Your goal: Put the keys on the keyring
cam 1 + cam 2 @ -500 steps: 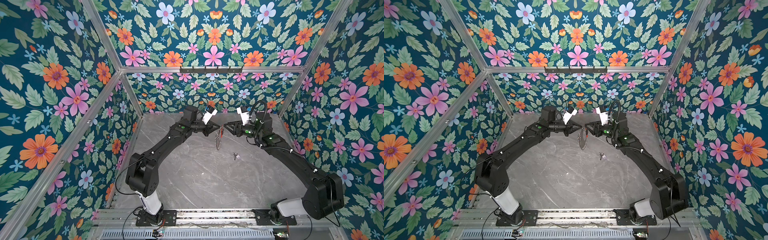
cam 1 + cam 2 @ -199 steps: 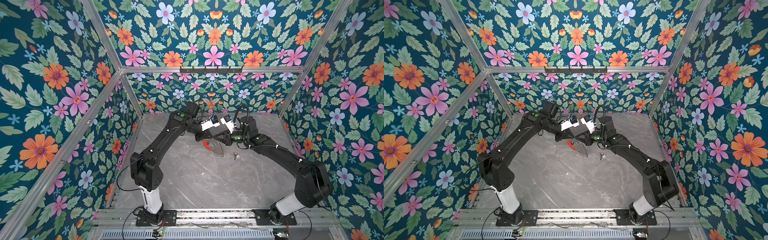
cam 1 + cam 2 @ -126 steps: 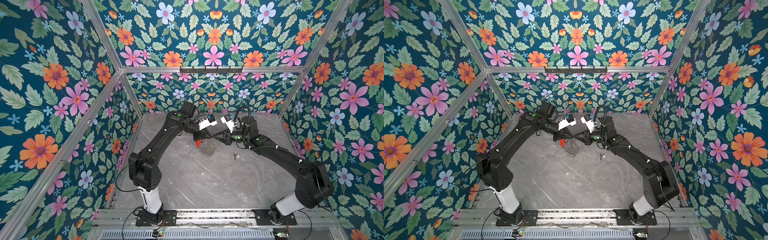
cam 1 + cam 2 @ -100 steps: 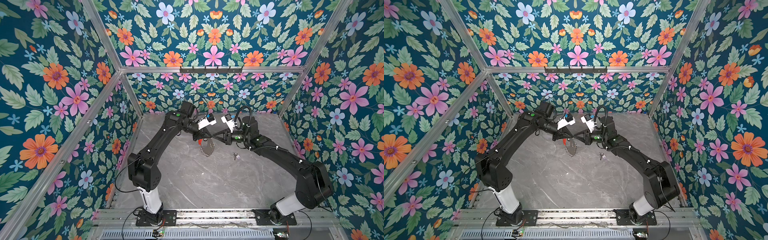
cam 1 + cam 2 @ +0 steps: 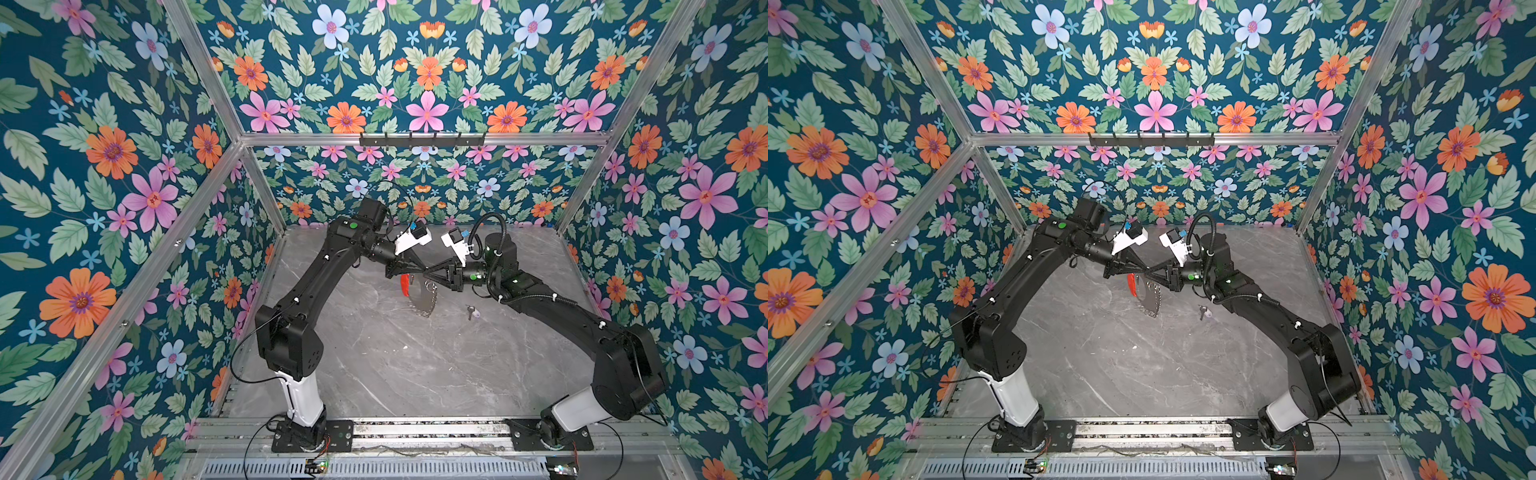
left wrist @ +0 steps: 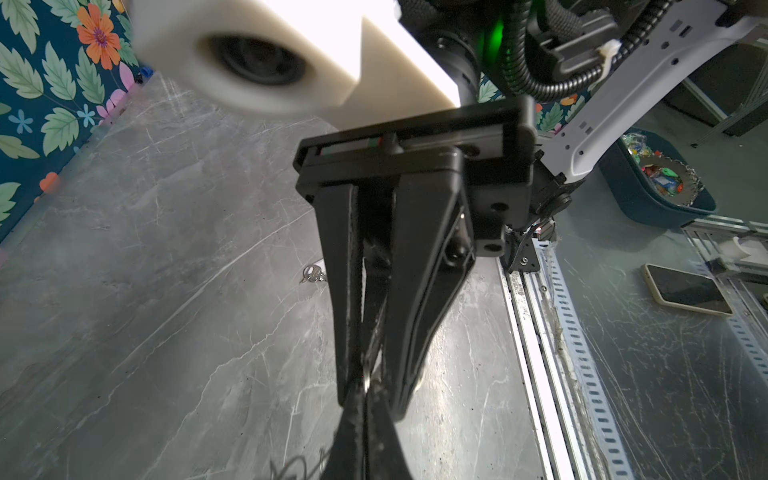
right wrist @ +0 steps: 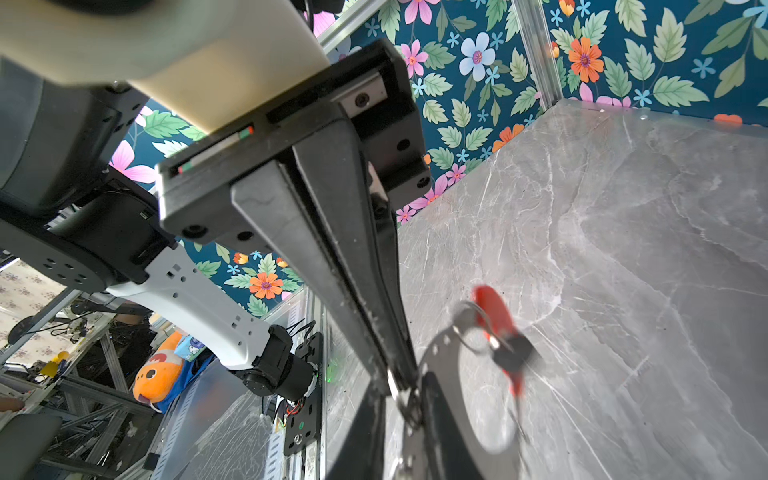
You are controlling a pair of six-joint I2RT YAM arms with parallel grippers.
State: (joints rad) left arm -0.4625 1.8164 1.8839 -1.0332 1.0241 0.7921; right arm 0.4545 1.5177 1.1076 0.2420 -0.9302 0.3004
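left gripper (image 5: 417,272) holding keyring (image 5: 404,285), right gripper (image 5: 426,274) alongside; key (image 5: 471,311) apart

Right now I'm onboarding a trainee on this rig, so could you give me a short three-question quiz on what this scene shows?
1. True or false: the key already hangs on the keyring.
2. The keyring's plastic section is: A red, B blue, C green.
3. Fill in: the left claw is ___ on the keyring.
Key: 1 false, it lies on the table, apart from the keyring; 2 A; 3 shut.
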